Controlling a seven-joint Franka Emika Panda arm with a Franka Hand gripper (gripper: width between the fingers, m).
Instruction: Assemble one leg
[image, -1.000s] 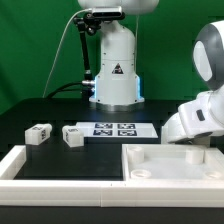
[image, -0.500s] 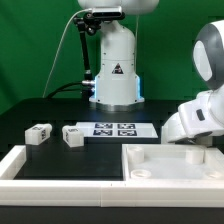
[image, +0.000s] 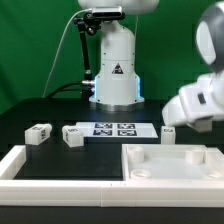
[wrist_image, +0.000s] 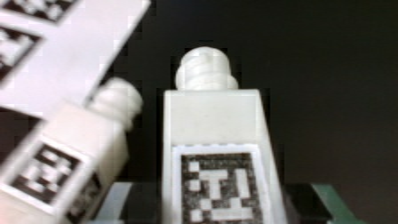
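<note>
At the left, two loose legs (image: 39, 133) are lying near the marker board (image: 120, 129). At the right my gripper (wrist_image: 217, 205) is pinching my leg (image: 169, 132) by its sides, hanging just beyond the far rim of the panel (image: 135, 152). A neighbour leg (wrist_image: 80, 150) is showing close by mine, so a careless swing is risking a knock, and a slack pinch a tilted peg.

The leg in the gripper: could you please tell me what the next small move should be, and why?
Probably lift the leg slightly higher and carry it over the white panel. The gripper seems shut on it with the threaded tip free. The exterior view shows it hanging just behind the panel's far rim, and another leg lies close beside it.
</note>
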